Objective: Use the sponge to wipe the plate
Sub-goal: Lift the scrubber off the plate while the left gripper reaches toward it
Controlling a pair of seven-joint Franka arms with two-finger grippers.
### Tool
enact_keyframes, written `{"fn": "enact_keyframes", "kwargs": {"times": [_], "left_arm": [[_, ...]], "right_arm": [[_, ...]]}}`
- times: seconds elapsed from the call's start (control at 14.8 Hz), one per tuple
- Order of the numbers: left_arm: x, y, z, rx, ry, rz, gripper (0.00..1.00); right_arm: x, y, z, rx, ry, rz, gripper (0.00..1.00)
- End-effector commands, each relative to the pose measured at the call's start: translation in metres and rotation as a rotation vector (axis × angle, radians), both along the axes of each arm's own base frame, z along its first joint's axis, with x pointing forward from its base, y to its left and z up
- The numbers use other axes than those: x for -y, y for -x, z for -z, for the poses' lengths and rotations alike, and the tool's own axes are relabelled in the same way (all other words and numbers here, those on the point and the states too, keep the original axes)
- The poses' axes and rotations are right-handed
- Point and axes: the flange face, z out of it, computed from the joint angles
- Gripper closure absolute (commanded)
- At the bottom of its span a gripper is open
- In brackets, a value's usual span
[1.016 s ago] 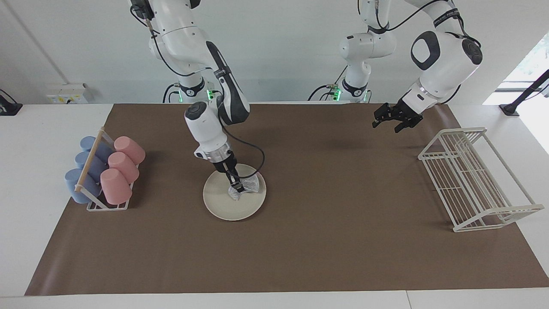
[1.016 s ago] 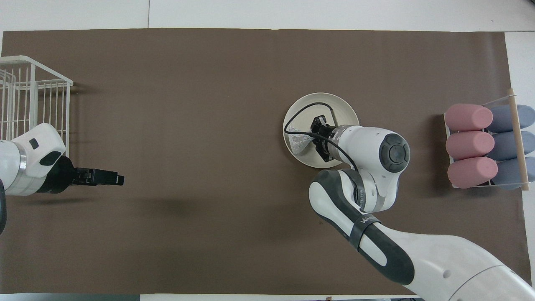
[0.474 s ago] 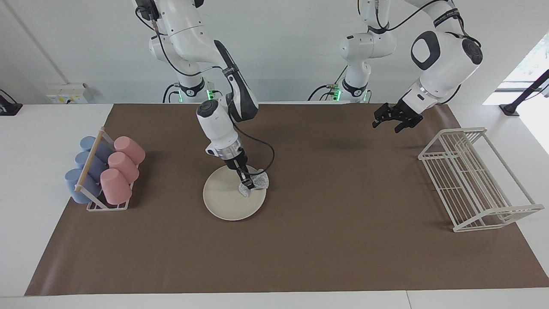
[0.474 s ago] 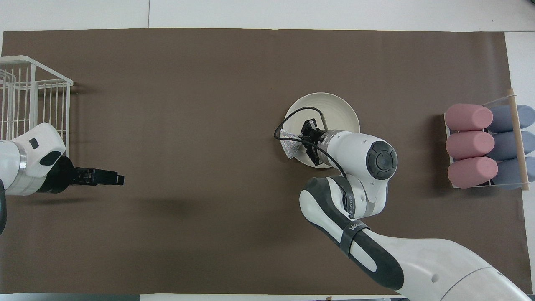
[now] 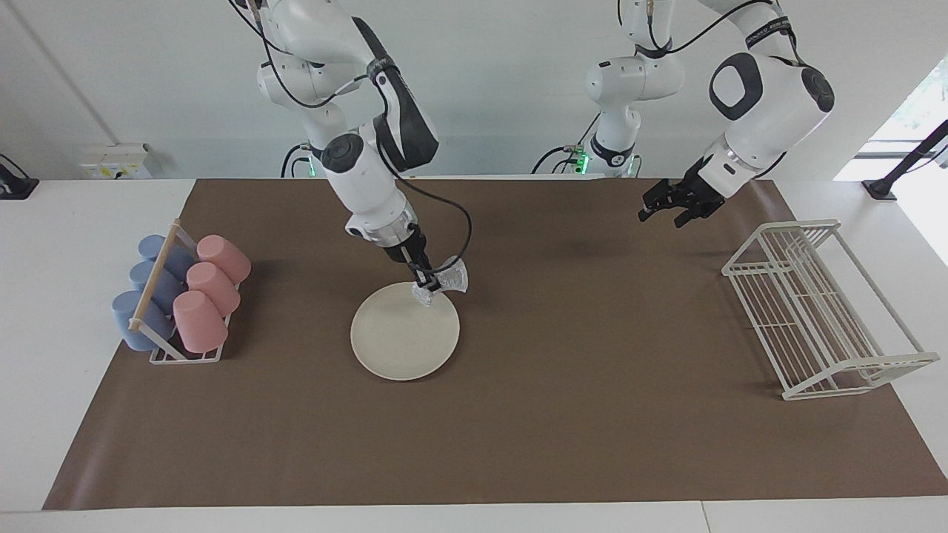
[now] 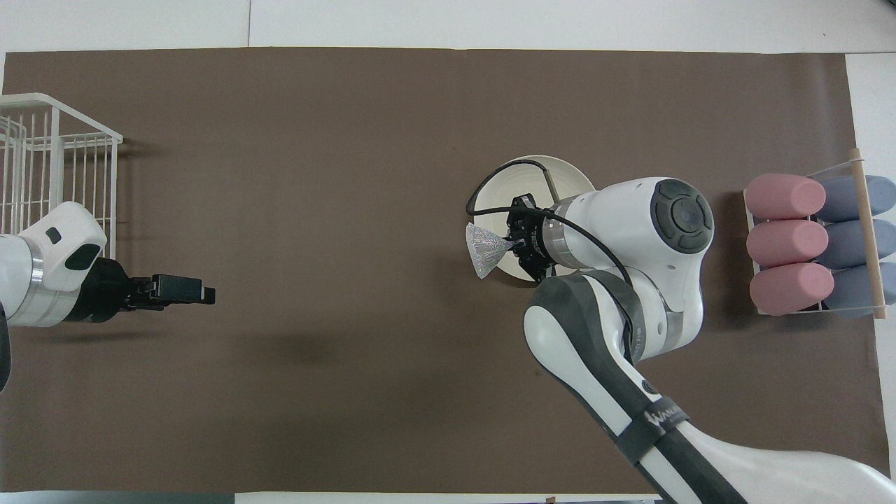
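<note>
Plate [image 5: 404, 340] mid-mat [image 5: 518, 444] on the bench [image 5: 74, 444], sponge [image 5: 449, 282] in right pincer [image 5: 426, 284] over the plate's robot-side rim, cup rack [image 5: 178, 296] toward right arm's end, wire rack [image 5: 815, 311] toward left arm's end, left pincer [image 5: 663, 211] over mat near it.

**Sponge pinched at the plate's edge**

Right gripper [image 6: 516, 241] clamped on the sponge [image 6: 484, 249], which fans out past the rim of the plate [image 6: 553, 168] over the brown mat [image 6: 336, 175]. Right arm covers much of the plate. Left gripper [image 6: 203, 294] waits over the mat near the white wire rack [image 6: 52, 150]. Pink cups [image 6: 784, 241] and blue cups [image 6: 850, 241] lie racked at the right arm's end.
</note>
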Motion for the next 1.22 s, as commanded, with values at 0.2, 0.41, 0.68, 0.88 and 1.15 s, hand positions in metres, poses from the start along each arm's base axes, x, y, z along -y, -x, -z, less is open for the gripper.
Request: {"fn": "enact_keyframes", "kwargs": {"times": [0.2, 0.41, 0.68, 0.88, 1.15], "left_arm": [[0.043, 0.004, -0.023, -0.096, 0.39, -0.138, 0.0], [0.074, 0.006, -0.034, -0.145, 0.544, -0.188, 0.0], [0.105, 0.015, -0.04, -0.188, 0.721, -0.226, 0.0], [0.144, 0.027, -0.036, -0.226, 0.795, -0.223, 0.0], [0.171, 0.033, -0.029, -0.215, 0.88, -0.193, 0.0]], "right_arm": [[0.005, 0.02, -0.131, -0.024, 0.084, 0.065, 1.0], [-0.019, 0.049, -0.174, -0.026, 0.12, 0.164, 1.0], [-0.069, 0.086, -0.182, -0.012, 0.238, 0.234, 1.0], [-0.07, 0.089, -0.182, -0.031, 0.252, 0.233, 1.0], [-0.07, 0.088, -0.183, -0.028, 0.254, 0.23, 1.0]]}}
